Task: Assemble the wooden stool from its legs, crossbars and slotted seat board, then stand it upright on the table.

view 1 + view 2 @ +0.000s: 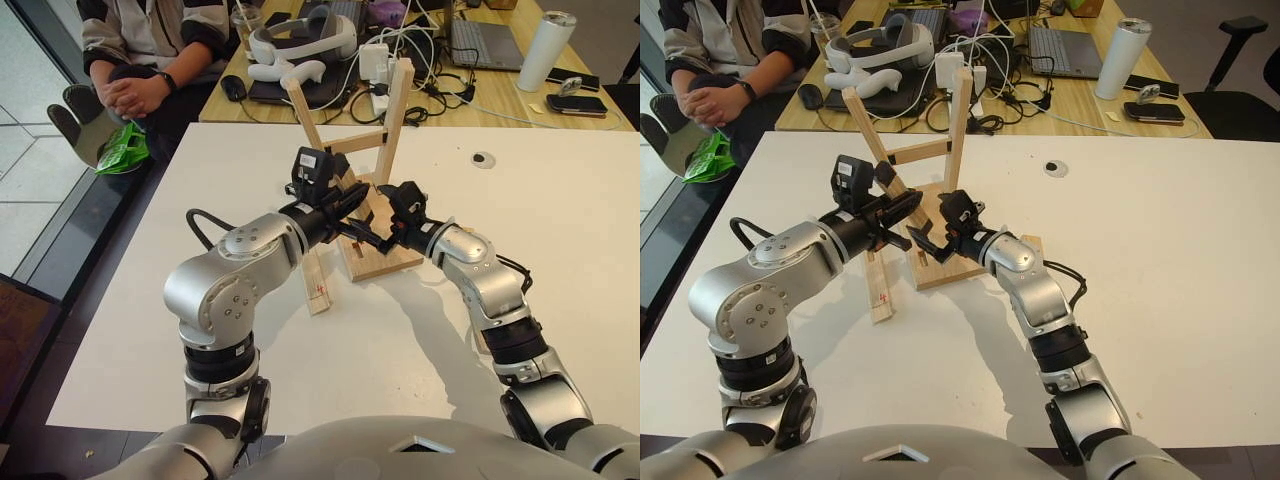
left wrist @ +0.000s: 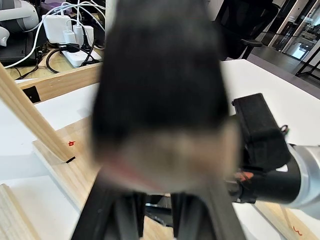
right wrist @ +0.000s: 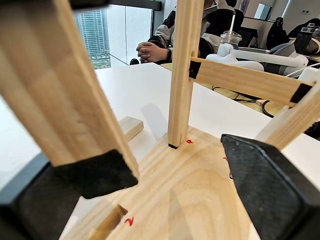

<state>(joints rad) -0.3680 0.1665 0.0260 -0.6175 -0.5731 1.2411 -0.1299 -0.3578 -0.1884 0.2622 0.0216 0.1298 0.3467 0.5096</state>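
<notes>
The slotted seat board (image 1: 392,262) lies flat on the white table. Two legs (image 1: 398,110) joined by a crossbar (image 1: 355,142) stand in it, leaning a little. My left gripper (image 1: 346,214) is shut on a third wooden leg (image 3: 55,85), holding it tilted just above the board near a slot (image 3: 107,217). My right gripper (image 1: 926,241) is open low over the board, and one of its fingers (image 3: 95,175) sits against that leg's lower end. A loose leg (image 1: 316,285) lies on the table beside the board.
Another wooden piece (image 1: 1034,244) lies partly hidden behind my right forearm. The table has a small cable hole (image 1: 483,159). A desk behind carries a headset (image 1: 300,40), cables, a laptop and a tumbler (image 1: 545,50). There is open tabletop to the right and front.
</notes>
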